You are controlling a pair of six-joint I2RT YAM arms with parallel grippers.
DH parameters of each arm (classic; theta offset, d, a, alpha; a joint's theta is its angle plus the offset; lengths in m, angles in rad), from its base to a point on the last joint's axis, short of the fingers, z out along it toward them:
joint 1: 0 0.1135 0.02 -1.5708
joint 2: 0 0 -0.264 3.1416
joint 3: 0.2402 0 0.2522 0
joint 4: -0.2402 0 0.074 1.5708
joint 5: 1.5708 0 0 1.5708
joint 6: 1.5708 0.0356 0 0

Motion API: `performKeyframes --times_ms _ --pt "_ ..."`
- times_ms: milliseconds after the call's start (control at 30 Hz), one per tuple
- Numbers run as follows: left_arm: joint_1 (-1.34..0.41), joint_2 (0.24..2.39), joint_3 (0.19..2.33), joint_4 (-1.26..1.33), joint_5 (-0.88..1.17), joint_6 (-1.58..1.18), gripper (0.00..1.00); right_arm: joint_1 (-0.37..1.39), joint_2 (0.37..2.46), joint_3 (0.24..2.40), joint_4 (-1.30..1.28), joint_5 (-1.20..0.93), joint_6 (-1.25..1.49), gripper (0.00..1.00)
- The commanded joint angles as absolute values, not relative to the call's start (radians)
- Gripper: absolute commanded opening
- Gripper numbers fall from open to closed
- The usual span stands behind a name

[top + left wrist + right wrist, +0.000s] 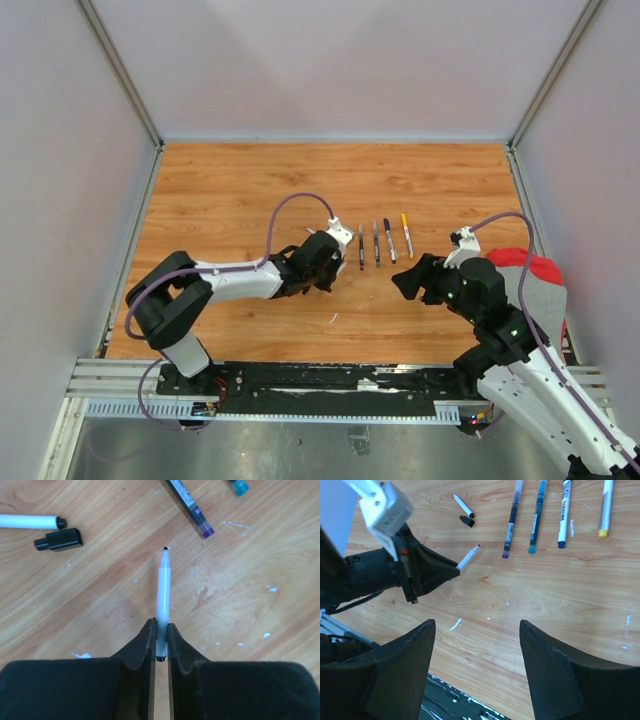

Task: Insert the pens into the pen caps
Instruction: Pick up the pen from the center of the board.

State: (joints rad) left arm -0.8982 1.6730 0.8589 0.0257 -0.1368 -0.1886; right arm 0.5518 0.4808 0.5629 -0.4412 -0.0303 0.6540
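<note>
My left gripper [159,627] is shut on the rear end of a white pen [163,595], whose bare dark tip points away over the wood. That held pen [468,557] also sticks out of the left gripper [430,570] in the right wrist view. A black pen cap [59,540] lies loose to the left, beside a second uncapped white pen [27,521]. My right gripper [477,622] hovers open above bare table, nothing between its fingers. From above, the left gripper [325,262] and right gripper [410,278] face each other.
Several capped pens lie in a row behind the grippers: purple-capped [512,520], teal-capped [536,517], blue-capped [563,512] and yellow-capped [606,507]. A red and grey object [530,270] sits by the right wall. A metal rail [300,380] runs along the near edge.
</note>
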Motion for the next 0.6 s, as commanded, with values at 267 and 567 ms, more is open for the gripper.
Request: performKeyframes --times_ms 267,567 --pt "-0.897 1.32 0.709 0.064 -0.091 -0.344 0.01 0.542 0.585 0.495 -0.129 -0.139 0.806 0.69" --pt "-0.897 1.162 0.624 0.073 -0.011 -0.468 0.01 0.611 0.816 0.545 0.052 -0.208 0.894 0.65"
